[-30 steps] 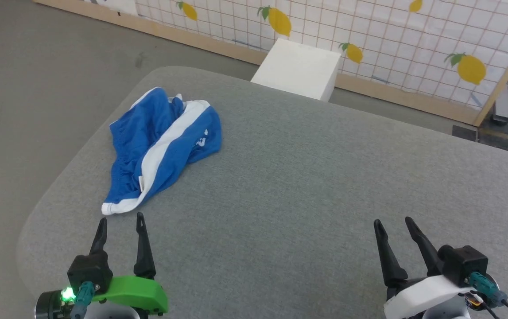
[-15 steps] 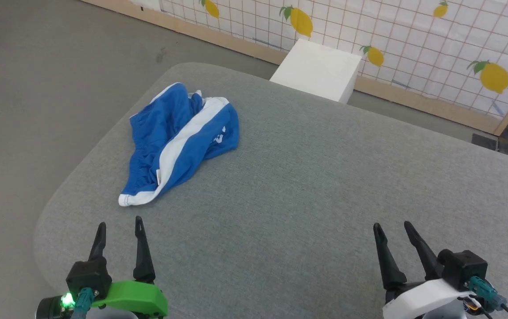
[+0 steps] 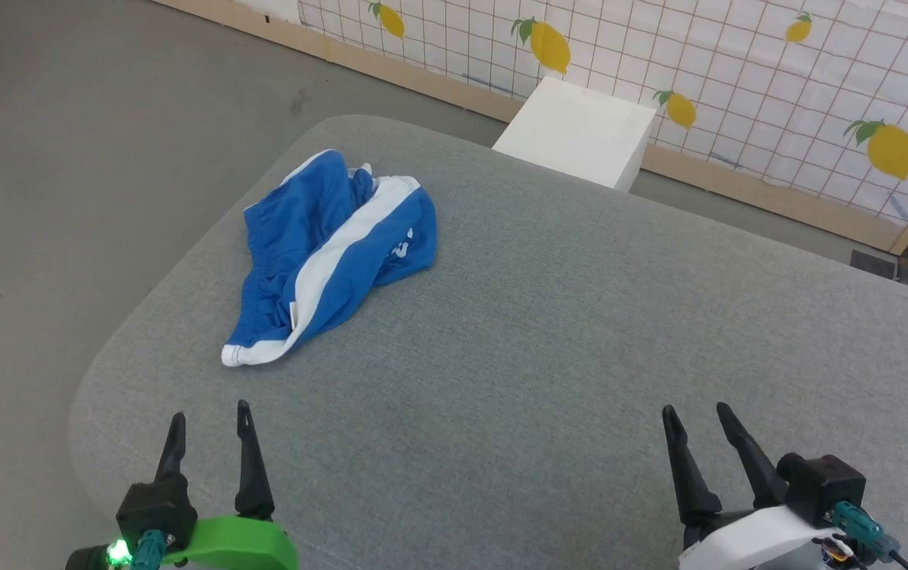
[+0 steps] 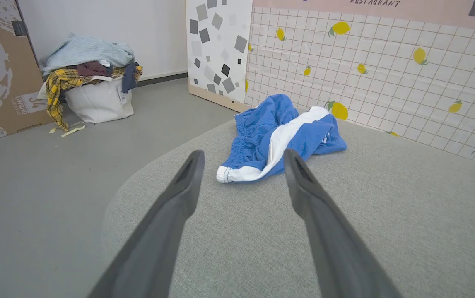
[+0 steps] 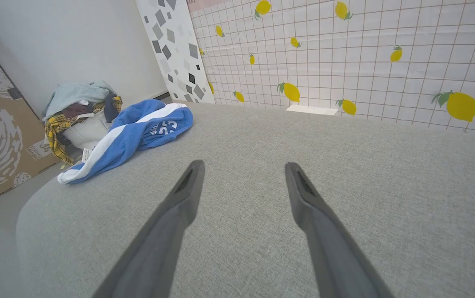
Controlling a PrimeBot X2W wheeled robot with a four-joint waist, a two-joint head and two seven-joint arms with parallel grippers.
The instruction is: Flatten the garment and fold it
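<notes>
Shorts (image 3: 327, 253): crumpled, upper left of counter (image 3: 580, 356); flattening not begun. Our left gripper (image 3: 210, 410) and right gripper (image 3: 693, 408) hover, jaws wide, empty. Next we must reach and spread.

Open grey tabletop (image 3: 548, 332) stretches from the left gripper (image 3: 210, 410) to the garment (image 3: 327, 245), the one obstacle lying ahead

Bright, even light; seemingly shadowless.
</notes>
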